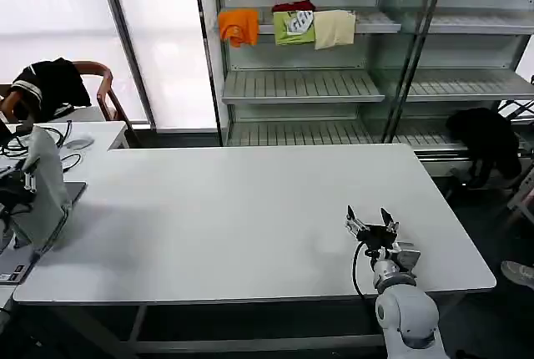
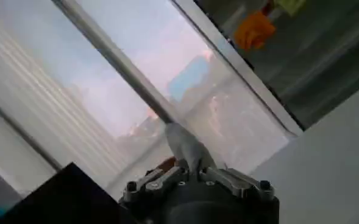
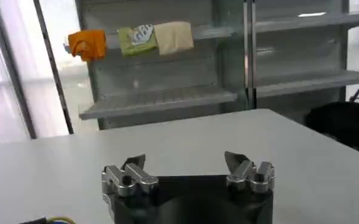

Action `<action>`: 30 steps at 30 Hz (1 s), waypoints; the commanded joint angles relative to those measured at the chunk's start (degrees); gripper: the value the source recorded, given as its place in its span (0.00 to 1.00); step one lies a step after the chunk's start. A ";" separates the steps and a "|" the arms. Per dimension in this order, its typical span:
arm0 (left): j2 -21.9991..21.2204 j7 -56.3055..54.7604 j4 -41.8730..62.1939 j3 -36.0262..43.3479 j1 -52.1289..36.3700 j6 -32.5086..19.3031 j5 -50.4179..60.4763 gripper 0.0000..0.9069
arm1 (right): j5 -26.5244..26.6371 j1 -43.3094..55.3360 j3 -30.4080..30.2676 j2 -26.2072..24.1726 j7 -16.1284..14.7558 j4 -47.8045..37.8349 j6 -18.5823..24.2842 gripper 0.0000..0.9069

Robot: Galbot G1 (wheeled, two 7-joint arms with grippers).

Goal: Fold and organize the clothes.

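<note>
Grey cotton hangs at your left gripper (image 2: 194, 175): its fingers are closed on a bunched fold of the light grey T-shirt (image 2: 184, 145), which stands up from between them in the left wrist view. In the head view the same T-shirt (image 1: 46, 188) droops as a loose sheet past the left end of the white table (image 1: 234, 209). Its lower hem is cut off against the clutter there, and you cannot make out its chest print. How much cloth lies inside the closed fingers is hidden by the gripper body.

Your right gripper (image 1: 373, 219) hovers low over the table's near right part with its fingers (image 3: 133, 164) spread wide and nothing between them. The T-shirt is well apart from it, far to its left.

Ahead of the right gripper, beyond the table's far edge, a metal shelf unit (image 1: 300, 83) carries an orange garment (image 1: 239, 27), a green garment (image 1: 294, 27) and a cream garment (image 1: 334, 29) side by side. A dark red item behind them is mostly hidden.
</note>
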 commanded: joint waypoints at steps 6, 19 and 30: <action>-26.04 -5.05 -3.54 24.38 5.91 -1.83 15.93 0.03 | 0.96 -2.50 2.27 -1.96 0.02 0.21 1.35 1.00; -28.99 -13.10 -0.66 40.13 -5.44 8.71 -7.03 0.03 | 1.21 -2.19 2.26 -1.97 0.01 2.08 0.54 1.00; -37.91 -14.96 10.57 48.37 -13.37 5.80 -7.19 1.00 | 0.64 -1.78 0.70 -0.86 -1.86 4.15 -2.30 1.00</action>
